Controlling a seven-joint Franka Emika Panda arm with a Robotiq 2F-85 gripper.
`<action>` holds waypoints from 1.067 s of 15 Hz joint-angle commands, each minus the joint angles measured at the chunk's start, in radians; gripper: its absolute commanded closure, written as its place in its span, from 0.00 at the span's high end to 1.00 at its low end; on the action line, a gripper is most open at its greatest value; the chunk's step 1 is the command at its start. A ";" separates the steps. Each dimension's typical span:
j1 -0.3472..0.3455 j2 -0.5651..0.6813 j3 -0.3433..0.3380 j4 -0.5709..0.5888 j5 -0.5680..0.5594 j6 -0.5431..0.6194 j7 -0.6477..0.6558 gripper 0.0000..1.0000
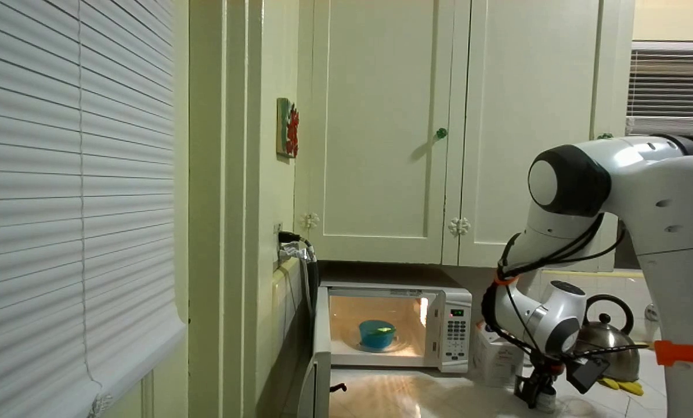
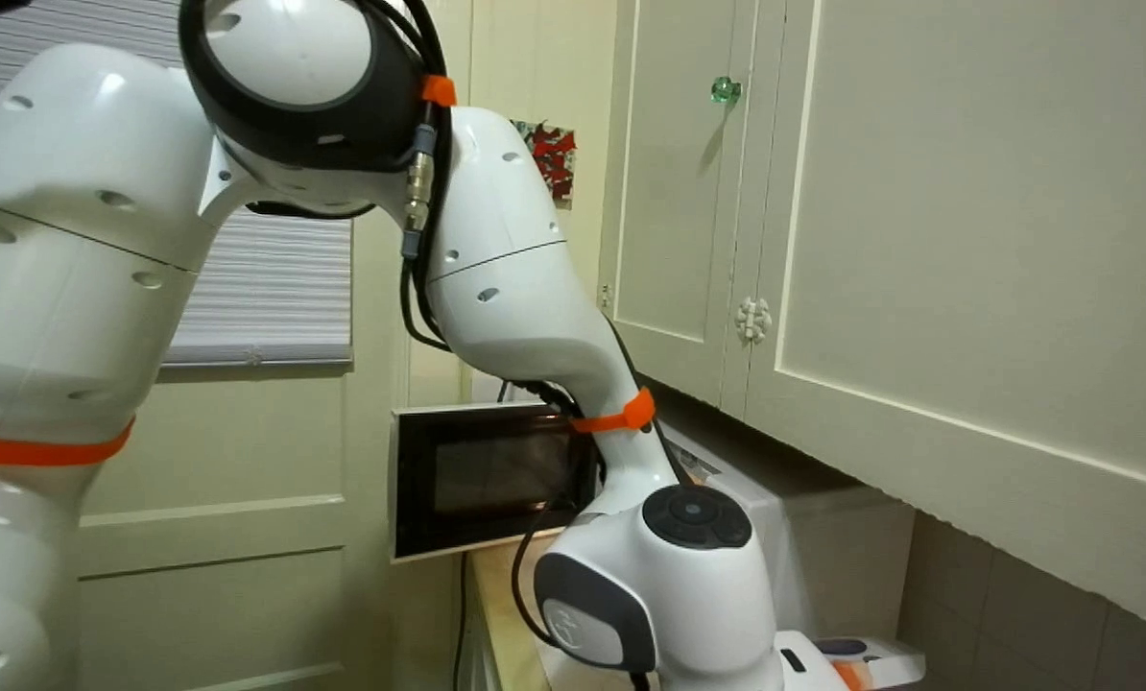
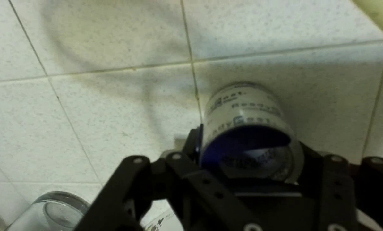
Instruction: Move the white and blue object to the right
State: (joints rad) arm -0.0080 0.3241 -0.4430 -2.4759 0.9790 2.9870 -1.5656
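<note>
Gripper (image 3: 251, 149) is seen nearest in the wrist view, jaws set either side of the white and blue cylinder (image 3: 242, 110), apparently stood on the tiled counter (image 3: 114, 122); whether it's clamped or just straddled can't be told. Grasping judged to be in hand. Next: firm squeeze to be confirmed, then cylinder to be shifted right, kept level. Glass (image 3: 63, 210) visible nearby; lit microwave (image 1: 455, 339), blue bowl (image 1: 375, 337) inside, kettle (image 1: 621, 361) and wall cupboards (image 1: 381, 128) seen in an exterior view

The cup (image 3: 242, 109) is white outside, printed with dark lettering, and deep blue inside. It is upright on the bench (image 3: 121, 128), mouth up; an exterior view has the cup (image 1: 547, 402) partly hidden, at the near right.
</note>
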 commanded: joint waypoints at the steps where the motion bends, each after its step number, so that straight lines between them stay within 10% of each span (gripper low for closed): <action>1: -0.010 0.009 -0.035 -0.014 -0.032 -0.008 0.000 0.35; 6: 0.006 -0.001 -0.225 -0.045 -0.241 -0.141 0.083 0.35; 7: -0.132 -0.023 -0.136 -0.044 -0.367 -0.122 0.177 0.35; 8: -0.042 0.021 -0.249 -0.013 -0.281 -0.154 0.124 0.35; 16: -0.223 0.145 -0.160 0.162 -0.062 -0.097 0.178 0.35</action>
State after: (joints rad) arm -0.1825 0.3867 -0.6501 -2.3974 0.8326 2.8711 -1.4169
